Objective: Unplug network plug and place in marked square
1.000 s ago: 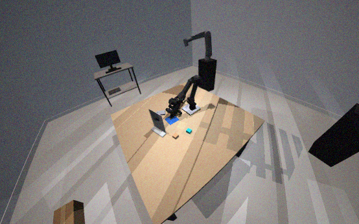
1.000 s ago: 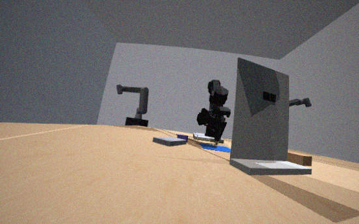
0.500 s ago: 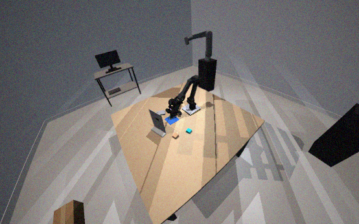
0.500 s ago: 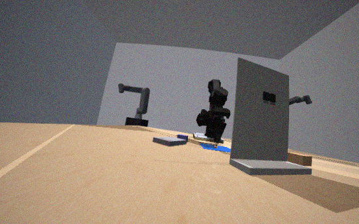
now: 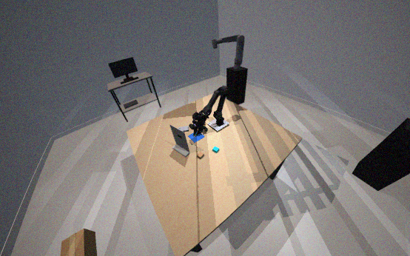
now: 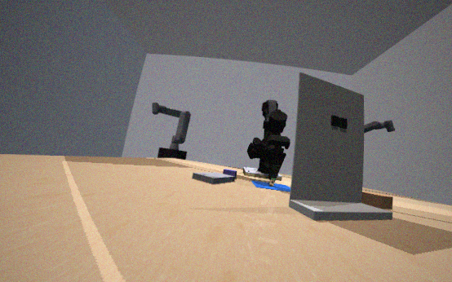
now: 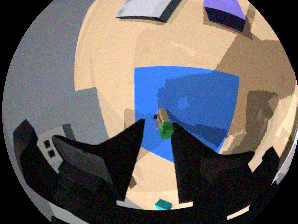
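In the wrist view the gripper (image 7: 154, 141) hangs just above the blue marked square (image 7: 200, 96) at frame centre with its jaws parted. The small green-and-tan plug (image 7: 164, 127) lies between the fingertips at the square's lower-left edge, apparently released, though the grainy view leaves any contact unclear. To finish well, I would open a little wider, then lift straight up so neither finger drags the plug off the square, keeping the arm away from the upright panel (image 6: 329, 138). No brand, label or writing is readable anywhere.
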`<move>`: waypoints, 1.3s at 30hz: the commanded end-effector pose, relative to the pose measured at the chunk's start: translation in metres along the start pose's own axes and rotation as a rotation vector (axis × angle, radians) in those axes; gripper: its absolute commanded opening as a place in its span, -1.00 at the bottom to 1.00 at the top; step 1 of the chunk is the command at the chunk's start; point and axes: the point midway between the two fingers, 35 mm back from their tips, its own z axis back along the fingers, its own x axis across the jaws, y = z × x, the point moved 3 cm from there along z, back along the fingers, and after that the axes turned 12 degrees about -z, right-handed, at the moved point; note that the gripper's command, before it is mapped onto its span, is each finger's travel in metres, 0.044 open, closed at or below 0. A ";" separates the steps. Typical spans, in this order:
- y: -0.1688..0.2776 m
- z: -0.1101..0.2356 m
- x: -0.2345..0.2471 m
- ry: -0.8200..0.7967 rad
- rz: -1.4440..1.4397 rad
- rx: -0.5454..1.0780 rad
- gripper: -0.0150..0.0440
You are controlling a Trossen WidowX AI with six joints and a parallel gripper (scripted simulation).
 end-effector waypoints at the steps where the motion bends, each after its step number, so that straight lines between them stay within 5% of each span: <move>1: 0.000 0.000 0.000 0.001 0.000 0.000 0.04; 39: 0.001 0.029 0.002 0.004 0.004 0.001 0.04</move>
